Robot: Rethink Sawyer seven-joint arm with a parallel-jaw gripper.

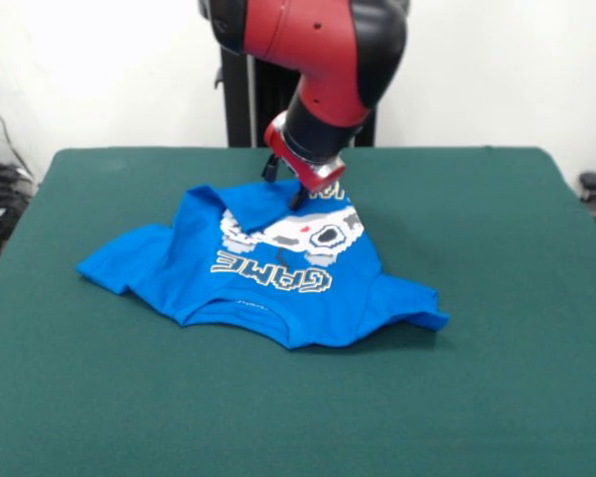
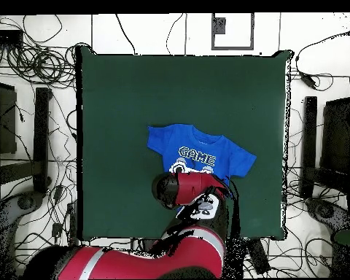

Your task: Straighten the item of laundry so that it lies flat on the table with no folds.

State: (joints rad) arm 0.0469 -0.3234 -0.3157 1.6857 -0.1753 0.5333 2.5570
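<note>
The item of laundry [image 1: 278,288] is a bright blue T-shirt that lies print side up near the middle of the table [image 1: 497,358]. Its white "GAME" lettering shows, and both sleeves spread out to the sides. A flap of the shirt's far hem is folded over onto the print. My gripper [image 1: 290,194] is down at that folded edge, touching the cloth. From above, the shirt [image 2: 200,149] sits a little right of the middle of the table [image 2: 134,95], and my red arm [image 2: 192,188] covers its near edge and hides the gripper.
Green tabletop extends widely on all sides of the shirt. Off the table in the overhead view lie tangled cables [image 2: 32,65] and black stands [image 2: 41,138] on the left, and more black gear [image 2: 309,146] on the right.
</note>
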